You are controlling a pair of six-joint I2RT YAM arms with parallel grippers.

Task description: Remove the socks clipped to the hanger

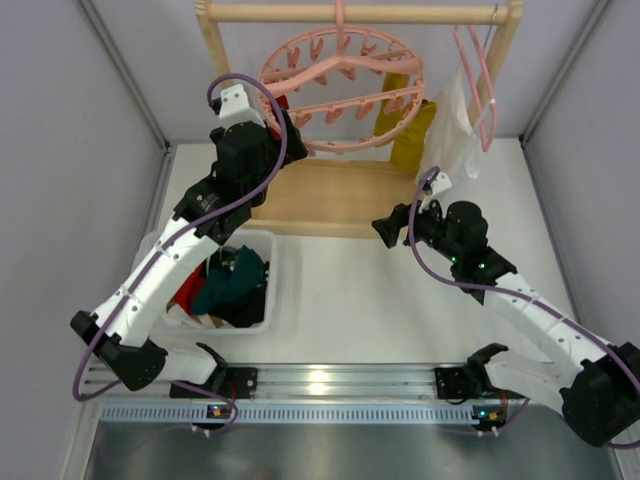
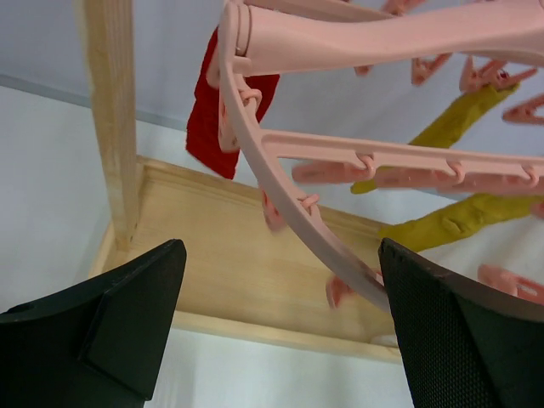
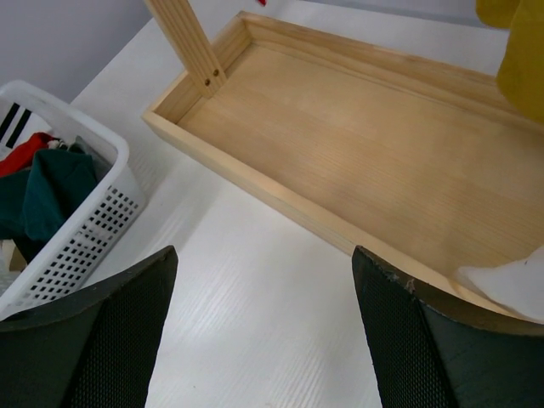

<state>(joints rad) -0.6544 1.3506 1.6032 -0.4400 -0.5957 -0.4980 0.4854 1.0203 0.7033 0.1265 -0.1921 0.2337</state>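
The round pink hanger (image 1: 343, 88) hangs from the wooden rack's top bar; its rim (image 2: 280, 183) crosses the left wrist view. A red sock (image 2: 223, 119) hangs clipped at its left side, and mustard yellow socks (image 1: 410, 125) (image 2: 455, 123) hang at its right. My left gripper (image 1: 290, 135) (image 2: 280, 327) is open and empty, raised just below the ring's left rim, near the red sock. My right gripper (image 1: 388, 230) (image 3: 263, 331) is open and empty, raised over the white table in front of the rack's wooden base. Teal and red socks (image 1: 228, 283) (image 3: 47, 183) lie in the basket.
A white slotted basket (image 1: 267, 280) (image 3: 93, 221) stands on the table at the left. The rack's wooden tray base (image 1: 330, 195) (image 3: 357, 144) and its upright post (image 2: 115, 119) stand behind. A slim pink hanger with white cloth (image 1: 465, 110) hangs at the rack's right end.
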